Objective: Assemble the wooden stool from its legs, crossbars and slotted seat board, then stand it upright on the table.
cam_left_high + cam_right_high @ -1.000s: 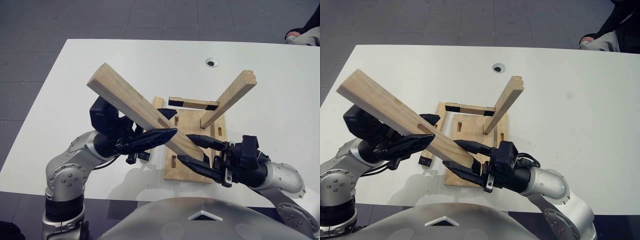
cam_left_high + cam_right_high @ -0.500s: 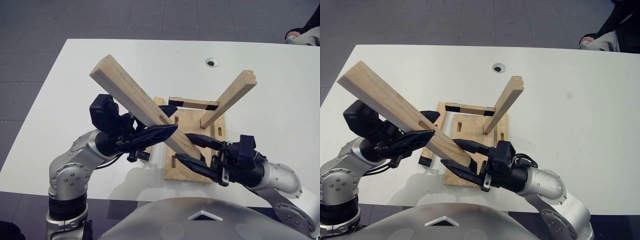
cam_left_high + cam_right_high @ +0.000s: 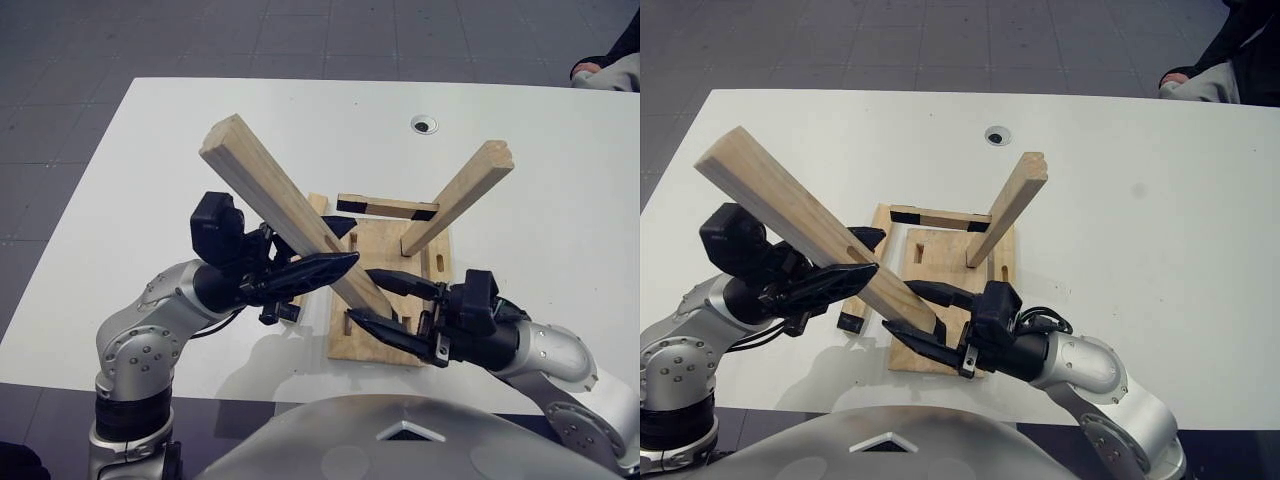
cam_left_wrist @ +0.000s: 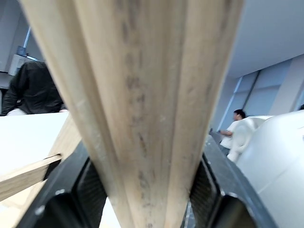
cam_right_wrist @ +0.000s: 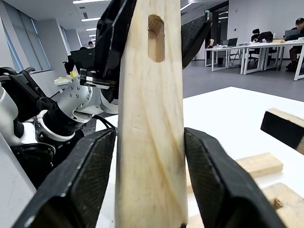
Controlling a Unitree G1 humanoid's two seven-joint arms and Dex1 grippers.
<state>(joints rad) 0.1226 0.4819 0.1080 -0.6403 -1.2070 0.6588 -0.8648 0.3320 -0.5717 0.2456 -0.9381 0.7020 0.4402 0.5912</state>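
One leg [image 3: 270, 190] pinched by left claw [image 3: 346, 244], right claw [image 3: 361, 294]; second leg [image 3: 455, 200] in seat board [image 3: 395, 245].

bright, even light from ceiling strips [image 5: 92, 2], with soft shadows on the white table [image 3: 150, 130].

Holds both arms bent inward, grippers facing each other; clamps left gripper [image 3: 335, 246] across wooden leg [image 3: 268, 185] mid-length; pinches its lower end with right gripper [image 3: 366, 297].

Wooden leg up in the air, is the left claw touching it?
Touching. The left wrist view shows the pads of the left claw pressed against both sides of the wooden leg, no gap.
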